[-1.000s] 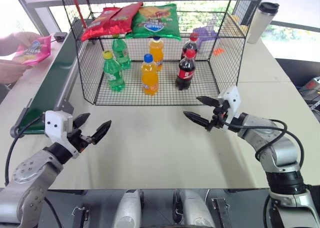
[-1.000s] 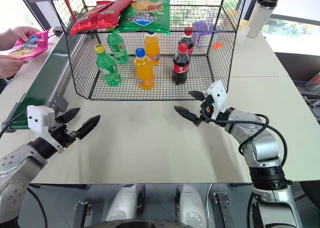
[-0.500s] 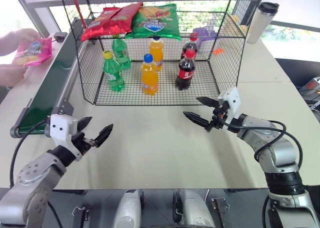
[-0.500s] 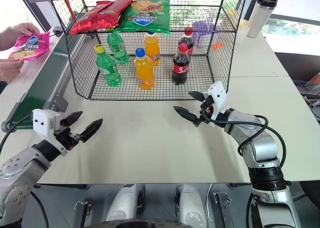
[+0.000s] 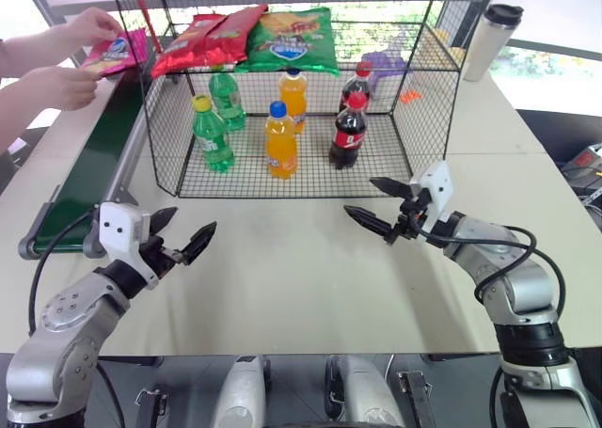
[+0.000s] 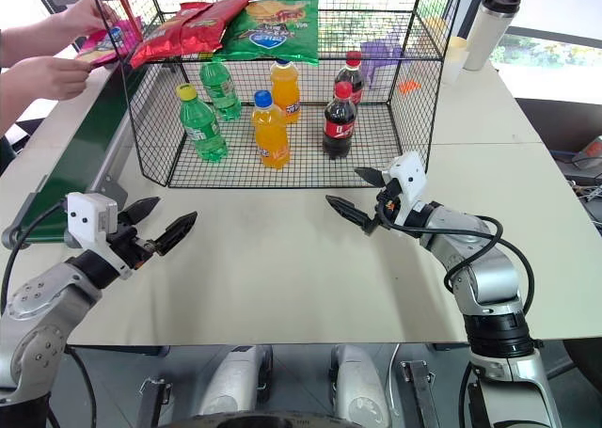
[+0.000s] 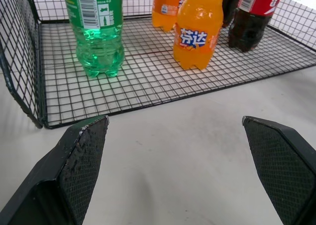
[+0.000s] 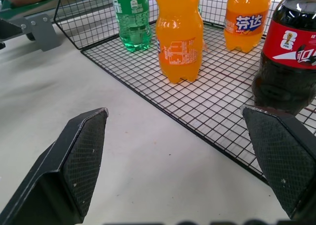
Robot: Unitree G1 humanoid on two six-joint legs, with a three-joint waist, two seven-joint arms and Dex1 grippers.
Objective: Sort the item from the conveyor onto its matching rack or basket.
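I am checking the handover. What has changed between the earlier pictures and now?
The person's hand carried the pink chip bag toward the far end of the conveyor, beside the rack. Left gripper and right gripper stayed open over the table; bottles unmoved.

A magenta-pink chip bag (image 5: 116,51), red chip bags (image 5: 202,38) and a green chip bag (image 5: 292,39) with a blue logo, green (image 5: 213,134), orange (image 5: 280,141) and red-labelled dark cola bottles (image 5: 349,132) in a black wire rack (image 5: 428,89), a dark green conveyor (image 5: 89,179), an off-white table (image 5: 310,277).
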